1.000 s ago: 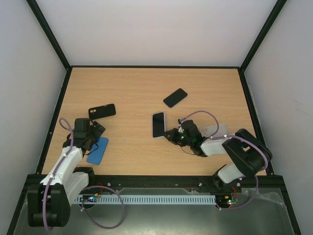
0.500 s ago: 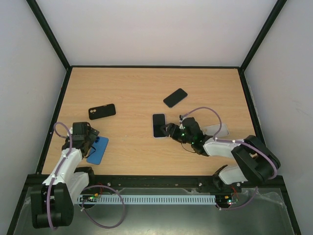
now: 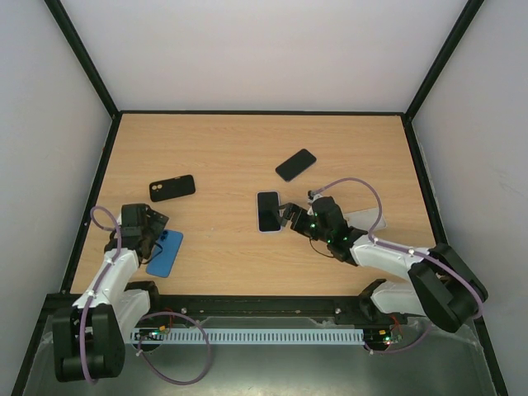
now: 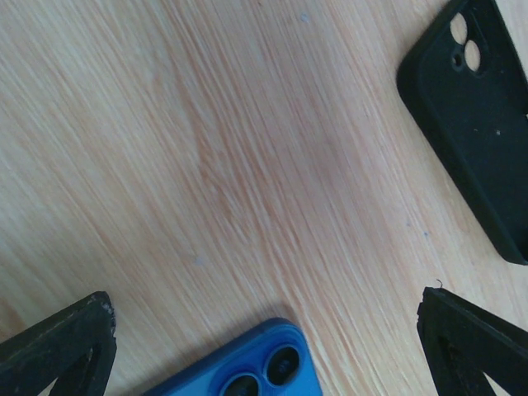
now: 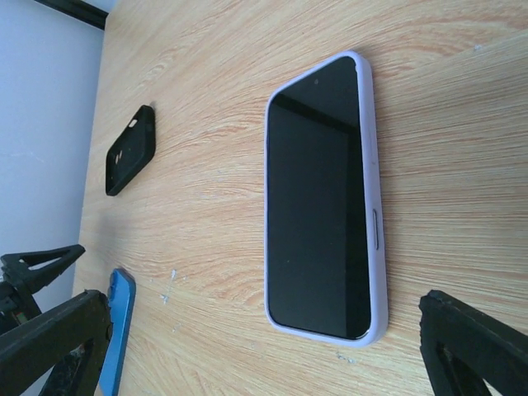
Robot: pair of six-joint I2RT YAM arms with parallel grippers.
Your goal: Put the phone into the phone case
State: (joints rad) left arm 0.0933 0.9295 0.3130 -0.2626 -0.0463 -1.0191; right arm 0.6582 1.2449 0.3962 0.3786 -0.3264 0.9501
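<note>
Phone: likely stiff, slick glass, flat screen-up, midway between left and right edges. You should pinch its long sides. Right gripper gapes wide just beside it; left gripper wide, empty.

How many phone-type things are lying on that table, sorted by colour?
Black: 2, a black case with camera holes and a black slab (phone or case, I cannot tell)
Blue: 1, a blue phone
Lilac-edged: 1, a lilac-edged phone, screen up
Pale, see-through: 1, seemingly a clear case, partly hidden
Total: 5
</note>
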